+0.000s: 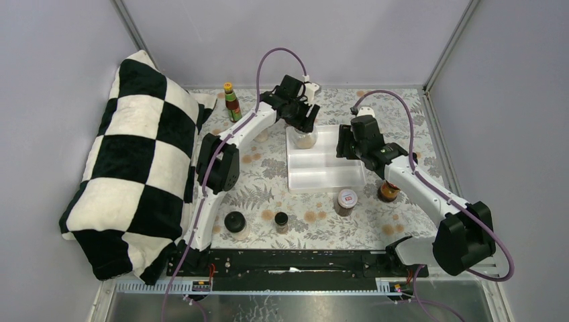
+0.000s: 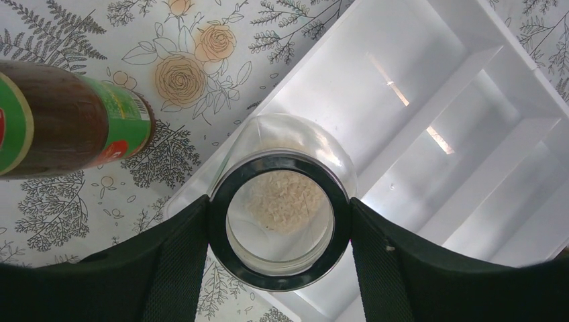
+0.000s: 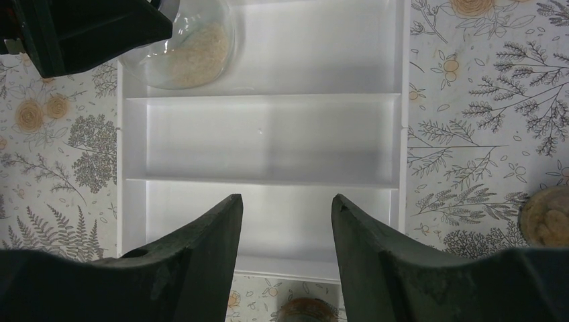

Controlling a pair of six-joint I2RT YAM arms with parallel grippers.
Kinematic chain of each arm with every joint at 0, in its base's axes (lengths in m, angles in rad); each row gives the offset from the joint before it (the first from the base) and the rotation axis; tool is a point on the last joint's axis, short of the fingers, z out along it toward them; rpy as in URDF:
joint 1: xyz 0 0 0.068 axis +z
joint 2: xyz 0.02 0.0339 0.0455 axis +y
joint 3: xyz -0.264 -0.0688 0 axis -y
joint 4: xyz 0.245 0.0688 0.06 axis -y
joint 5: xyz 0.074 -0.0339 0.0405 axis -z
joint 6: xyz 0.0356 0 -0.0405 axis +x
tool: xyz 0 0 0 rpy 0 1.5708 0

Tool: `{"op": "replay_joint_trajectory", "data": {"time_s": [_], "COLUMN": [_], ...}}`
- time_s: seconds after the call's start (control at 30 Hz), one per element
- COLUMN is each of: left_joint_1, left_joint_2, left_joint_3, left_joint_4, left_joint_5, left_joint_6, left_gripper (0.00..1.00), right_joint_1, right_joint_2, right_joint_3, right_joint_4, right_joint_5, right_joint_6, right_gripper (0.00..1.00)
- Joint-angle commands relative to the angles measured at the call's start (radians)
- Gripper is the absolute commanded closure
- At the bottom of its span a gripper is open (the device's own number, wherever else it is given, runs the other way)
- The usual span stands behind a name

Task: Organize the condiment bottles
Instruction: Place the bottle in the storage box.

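Note:
My left gripper [image 1: 303, 125] is opening around a clear jar of rice with a black-ringed lid [image 1: 304, 139]. It is letting go of the jar at the far left corner of the white tray [image 1: 329, 176]. In the left wrist view the fingers [image 2: 181, 255] are at both sides of the lid [image 2: 279, 285]. My right gripper [image 1: 345, 145] hangs open and empty over the tray's middle [image 3: 287, 201]. A slim red-sauce bottle [image 1: 232, 102] stands far left of the tray and shows in the left wrist view [image 2: 67, 127]. The rice jar also shows in the right wrist view [image 3: 194, 47].
Near the front stand a black-lidded jar [image 1: 235, 223], a small dark jar [image 1: 281, 221], a red-and-white-lidded jar [image 1: 346, 200] and a brown jar [image 1: 388, 191]. A white part of my arm shows behind the left gripper. A checkered cushion [image 1: 127, 168] fills the left side.

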Motion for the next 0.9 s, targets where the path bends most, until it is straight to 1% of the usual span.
{"op": "replay_joint_trajectory", "data": {"time_s": [0.0,0.07,0.1,0.13,0.3,0.4,0.5,0.73,0.8,0.87], "left_joint_1": [-0.011,-0.015,-0.017,-0.019,-0.019,-0.026,-0.036,-0.096,-0.11,-0.122], "left_joint_2": [-0.023,-0.018,-0.016,-0.016,-0.049,-0.113,-0.192,-0.407,-0.469,-0.555], "left_joint_3": [0.01,0.014,0.018,0.017,-0.009,-0.063,-0.125,-0.286,-0.338,-0.422], "left_joint_4": [-0.026,-0.024,-0.023,-0.019,0.049,0.115,0.179,0.244,0.239,0.233], "left_joint_5": [-0.023,-0.026,-0.026,-0.027,-0.086,-0.113,-0.151,-0.292,-0.347,-0.38], "left_joint_6": [0.02,0.018,0.019,0.019,0.007,0.0,-0.019,-0.064,-0.129,-0.192], "left_gripper": [0.25,0.2,0.05,0.02,0.01,0.01,0.01,0.01,0.01,0.01], "right_joint_1": [0.003,0.002,0.003,0.002,0.003,0.003,0.003,0.003,0.003,0.003], "right_joint_2": [0.005,0.007,0.008,0.008,0.017,0.016,0.014,-0.029,-0.045,-0.065], "right_joint_3": [0.006,0.009,0.011,0.011,0.015,0.012,0.011,0.002,0.002,0.001], "right_joint_4": [0.033,0.032,0.03,0.029,0.027,0.028,0.027,0.012,-0.001,-0.02], "right_joint_5": [-0.02,-0.019,-0.022,-0.022,-0.025,-0.022,-0.023,-0.026,-0.037,-0.052], "right_joint_6": [0.01,0.009,0.007,0.006,0.001,-0.002,-0.004,-0.007,-0.008,-0.011], "right_gripper": [0.42,0.42,0.42,0.41,0.41,0.41,0.41,0.41,0.41,0.41]}}
